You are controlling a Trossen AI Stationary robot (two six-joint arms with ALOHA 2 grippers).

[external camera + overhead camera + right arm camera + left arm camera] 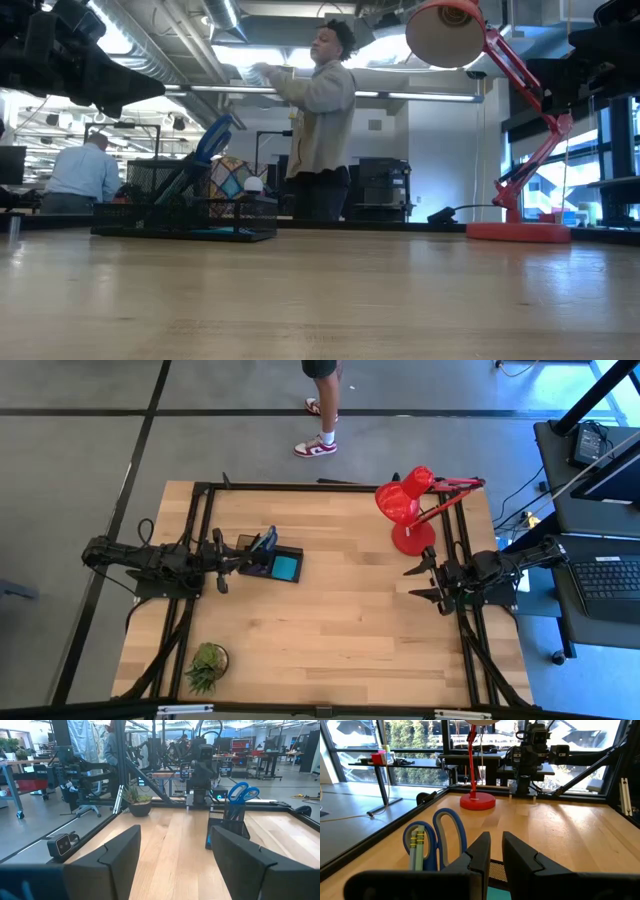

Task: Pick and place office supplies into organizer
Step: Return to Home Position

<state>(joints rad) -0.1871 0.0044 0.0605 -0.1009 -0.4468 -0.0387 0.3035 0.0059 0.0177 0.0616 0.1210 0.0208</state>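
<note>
The black mesh organizer (270,560) stands on the table's left half. Blue-handled scissors (437,837) and pencils (417,845) stand upright in its cup section, and a cyan sticky-note pad (286,568) lies in its low compartment. My left gripper (240,563) hovers level just left of the cup; its fingers (482,852) are shut with nothing between them. My right gripper (415,582) hangs level at the table's right side, open and empty, facing the organizer (225,827) across bare wood.
A red desk lamp (410,510) stands at the far right, close to my right gripper. A small green potted plant (207,665) sits at the near left corner. A black frame (330,486) runs round the table. A person (322,410) stands beyond the far edge.
</note>
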